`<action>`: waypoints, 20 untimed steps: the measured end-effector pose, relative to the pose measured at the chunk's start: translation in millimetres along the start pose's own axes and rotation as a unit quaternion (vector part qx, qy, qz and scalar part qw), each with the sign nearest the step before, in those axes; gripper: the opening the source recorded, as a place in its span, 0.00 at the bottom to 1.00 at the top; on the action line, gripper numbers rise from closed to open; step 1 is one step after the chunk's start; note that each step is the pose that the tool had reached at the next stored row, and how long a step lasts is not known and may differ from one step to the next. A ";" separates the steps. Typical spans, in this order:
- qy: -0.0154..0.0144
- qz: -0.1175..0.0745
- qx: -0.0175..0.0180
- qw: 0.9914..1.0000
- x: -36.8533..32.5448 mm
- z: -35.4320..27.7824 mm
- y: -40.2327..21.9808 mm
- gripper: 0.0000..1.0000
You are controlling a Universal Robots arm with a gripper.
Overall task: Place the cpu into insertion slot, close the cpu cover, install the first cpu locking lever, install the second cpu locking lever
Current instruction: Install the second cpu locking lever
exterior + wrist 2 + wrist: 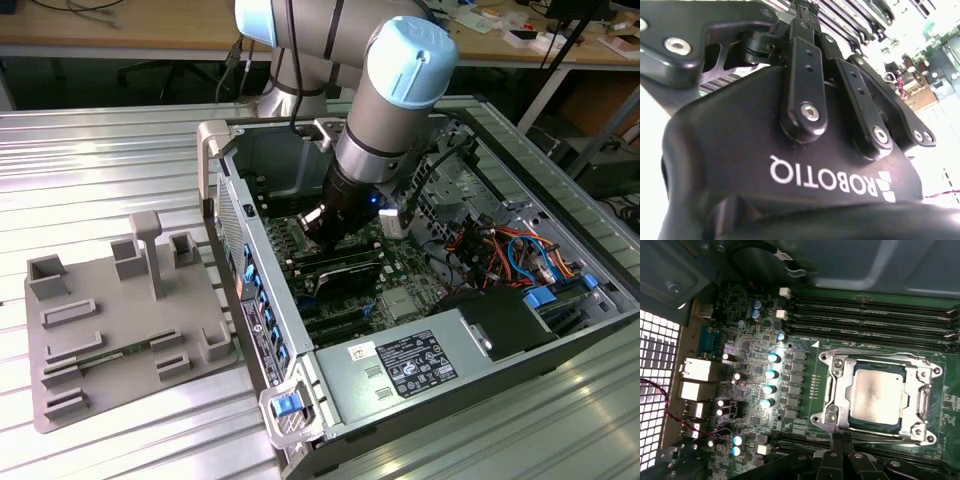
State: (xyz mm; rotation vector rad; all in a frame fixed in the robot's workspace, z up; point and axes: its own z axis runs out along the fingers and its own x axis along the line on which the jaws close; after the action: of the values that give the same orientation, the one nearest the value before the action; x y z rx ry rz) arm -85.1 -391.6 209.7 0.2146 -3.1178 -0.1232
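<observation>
Your hand [840,447], fingers drawn together and empty, hung just beside the socket edge where the levers sit; the cpu [876,395] lay seated in its slot, the cpu cover [840,390] closed flat around it.

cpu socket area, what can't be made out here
- Gripper fingertips: in the first wrist view they meet at the picture's edge beside the cpu cover; contact unclear.
- Locking levers: too thin to tell latched or not around the cpu.
- Exterior view: the arm hides the socket.
</observation>
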 end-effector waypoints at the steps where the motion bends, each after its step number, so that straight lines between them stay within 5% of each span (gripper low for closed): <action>1: 0.000 0.000 0.000 1.000 3.7 0.1 0.6 0.11; 8: 0.000 0.000 0.000 1.000 22.5 2.2 5.9 0.11; 12: 0.000 -0.002 0.000 1.000 21.7 5.7 14.5 0.11; 20: 0.000 -0.004 0.002 1.000 21.5 10.2 15.3 0.11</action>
State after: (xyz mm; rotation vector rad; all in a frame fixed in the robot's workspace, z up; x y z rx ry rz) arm -108.7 -378.6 200.9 0.2264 -3.1171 -0.1178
